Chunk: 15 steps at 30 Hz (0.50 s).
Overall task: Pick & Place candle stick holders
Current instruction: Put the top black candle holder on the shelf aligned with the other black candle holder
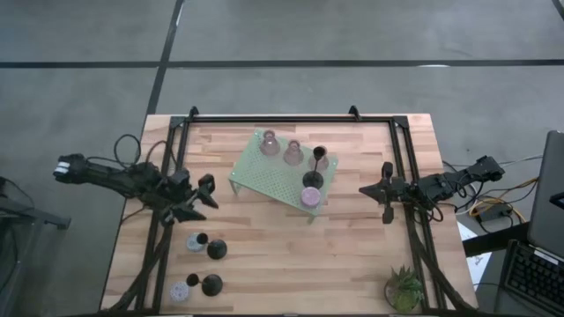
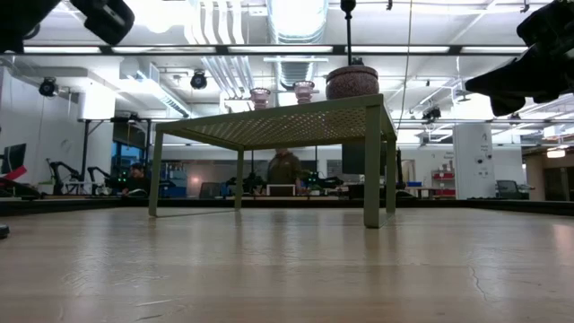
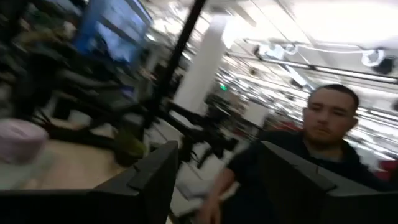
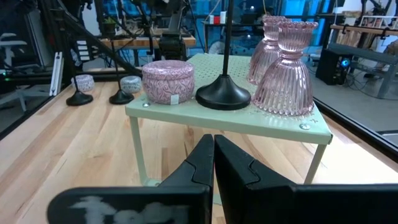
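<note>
On top of the pale green metal stand with little holes (image 1: 269,176) stood five candle stick holders: three pink ribbed glass holders (image 4: 291,70), one black holder with a thin stem and a round foot (image 4: 223,94), and one squat round lavender holder (image 4: 168,81). The stand sat in the middle of the wooden table (image 1: 352,255).

More holders waited on the table near the left side. Two black round-footed ones (image 1: 217,250) stood there, each with a small pale round holder (image 1: 196,243) just beside it. They had not been moved to the stand yet.

Near them, to the left of the stand, was the left gripper (image 1: 204,195). Its two dark fingers (image 3: 149,180) stood apart with a clear gap between them. Nothing was in the gap. Its camera looked up and out into the room, where a person in a dark top (image 3: 292,168) could be seen past the table.

To the right of the stand was the right gripper (image 4: 212,163). Its fingers were pressed together and held nothing. It pointed at the stand and seemed to be waiting.

I think the job was about half done. The left gripper looked ready to fetch another holder. Next it would need to tip down toward the table, go over one of the holders near it, keep its fingers wide, and close on the stem or the sides gently so the holder does not fall over.
</note>
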Tool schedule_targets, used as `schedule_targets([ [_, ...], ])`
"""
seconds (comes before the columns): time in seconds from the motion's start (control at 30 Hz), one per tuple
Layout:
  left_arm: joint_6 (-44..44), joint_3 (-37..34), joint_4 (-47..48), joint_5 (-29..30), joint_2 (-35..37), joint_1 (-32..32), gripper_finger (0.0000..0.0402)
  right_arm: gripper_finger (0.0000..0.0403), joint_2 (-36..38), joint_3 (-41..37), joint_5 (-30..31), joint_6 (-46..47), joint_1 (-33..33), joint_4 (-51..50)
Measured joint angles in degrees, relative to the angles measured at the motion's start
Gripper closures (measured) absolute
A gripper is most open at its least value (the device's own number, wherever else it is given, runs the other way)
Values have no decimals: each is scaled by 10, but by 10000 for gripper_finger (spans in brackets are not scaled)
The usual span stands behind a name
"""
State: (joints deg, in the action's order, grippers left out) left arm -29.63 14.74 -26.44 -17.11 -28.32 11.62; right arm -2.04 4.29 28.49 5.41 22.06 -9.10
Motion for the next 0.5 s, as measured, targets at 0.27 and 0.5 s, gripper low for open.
schedule_targets([
  [0.27, 9, 0, 69, -52, 9, 6, 175, 394, 0, 0, 0, 0, 0, 0],
  [0.5, 1, 0, 141, -133, 34, 8, 186, 394, 0, 0, 0, 0, 0, 0],
])
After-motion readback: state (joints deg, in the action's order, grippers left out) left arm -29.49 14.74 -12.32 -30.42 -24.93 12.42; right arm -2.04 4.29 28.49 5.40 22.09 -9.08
